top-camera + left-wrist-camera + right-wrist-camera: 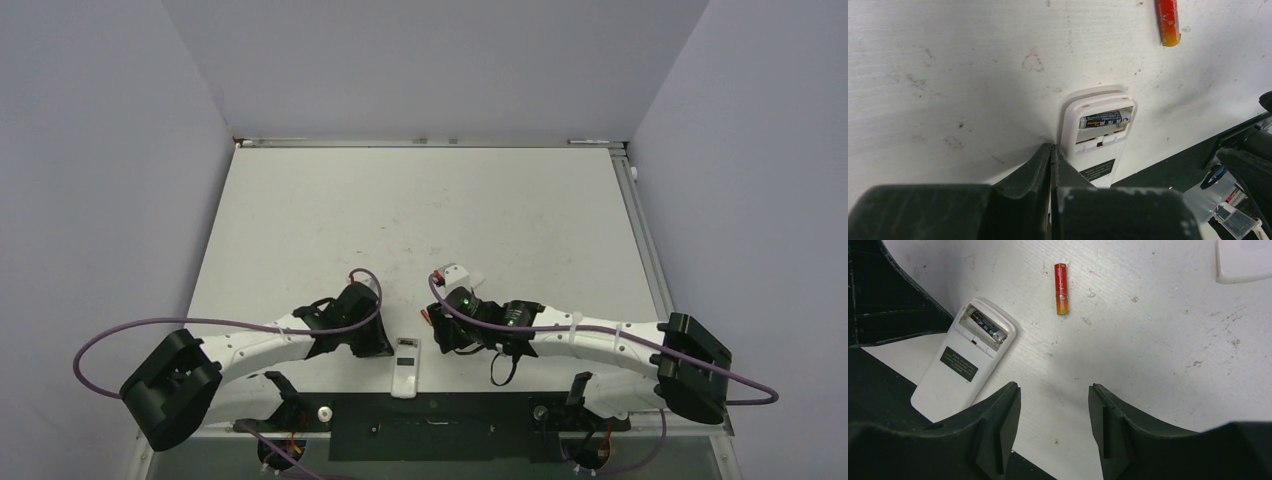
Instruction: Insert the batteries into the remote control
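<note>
while our left hand (pixel 1051 150) is closed, empty, beside the flat white remote control (pixel 964 357), we see a dark cylindrical battery (pixel 985 325) seated inside, the reddish battery (pixel 1061 288) loose on the table (pixel 1158 340), right hand (pixel 1054 389) parted.

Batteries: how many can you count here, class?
2. One dark battery sits in the remote control's open compartment; one red battery lies loose on the table. No others show.

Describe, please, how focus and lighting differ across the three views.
Top view: soft, even light, remote tiny. Left wrist: left tool dark and blurred up close, loaded battery sharp. Right wrist: red battery crisp, right tool dark.
</note>
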